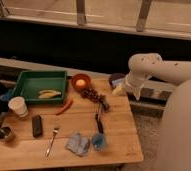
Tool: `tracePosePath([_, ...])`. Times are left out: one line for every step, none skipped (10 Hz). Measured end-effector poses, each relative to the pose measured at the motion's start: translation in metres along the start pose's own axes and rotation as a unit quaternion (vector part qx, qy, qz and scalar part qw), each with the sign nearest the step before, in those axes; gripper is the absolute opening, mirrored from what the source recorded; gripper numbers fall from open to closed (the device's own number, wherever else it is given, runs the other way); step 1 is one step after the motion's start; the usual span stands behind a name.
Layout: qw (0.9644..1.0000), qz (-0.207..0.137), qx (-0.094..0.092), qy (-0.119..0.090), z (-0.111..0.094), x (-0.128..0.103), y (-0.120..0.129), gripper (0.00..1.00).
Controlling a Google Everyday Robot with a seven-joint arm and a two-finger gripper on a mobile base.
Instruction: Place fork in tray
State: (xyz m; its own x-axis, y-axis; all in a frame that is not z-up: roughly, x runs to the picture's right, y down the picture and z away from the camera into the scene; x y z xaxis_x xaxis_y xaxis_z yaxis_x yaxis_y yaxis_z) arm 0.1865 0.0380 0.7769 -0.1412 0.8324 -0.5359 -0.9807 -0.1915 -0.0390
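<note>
Green tray (29, 82) and silver fork (52, 141) are lying apart on a wooden table (116, 132).
At the far left the tray is holding something yellow (49, 93). The fork is resting on bare wood at about 6 o'clock from it, outside the rim, with a black block (37, 125) at its 10 o'clock. At 3 o'clock from the orange bowl (81, 81), the gripper (119, 90) is hanging by the table's right edge, well apart from the fork. It is open.

silver fork (52, 140), dark green tray (33, 84), orange bowl (75, 80), white gripper (132, 93) at table's (116, 127) right edge
</note>
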Motion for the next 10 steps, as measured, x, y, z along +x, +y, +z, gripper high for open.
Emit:
tracePosePath([1.0, 0.0, 0.0, 0.0, 0.0, 0.0, 0.0, 0.8])
tracePosePath([1.0, -0.001, 0.001, 0.0, 0.0, 0.0, 0.0, 0.8])
tracePosePath([1.0, -0.01, 0.0, -0.001, -0.002, 0.003, 0.004, 0.8])
tracePosePath([0.9997, -0.022, -0.001, -0.002, -0.001, 0.006, 0.014, 0.8])
tracePosePath([0.9993, -0.038, -0.002, -0.003, 0.0, 0.009, 0.029, 0.8])
tracePosePath([0.9983, -0.057, -0.003, -0.006, 0.003, 0.012, 0.05, 0.8])
tracePosePath([0.9973, -0.073, -0.008, -0.007, 0.006, 0.014, 0.071, 0.8])
tracePosePath([0.9961, -0.086, -0.013, -0.008, 0.009, 0.015, 0.088, 0.8])
tracePosePath([0.9945, -0.102, -0.02, -0.009, 0.012, 0.016, 0.108, 0.8])
tracePosePath([0.992, -0.122, -0.03, -0.009, 0.015, 0.02, 0.133, 0.8])
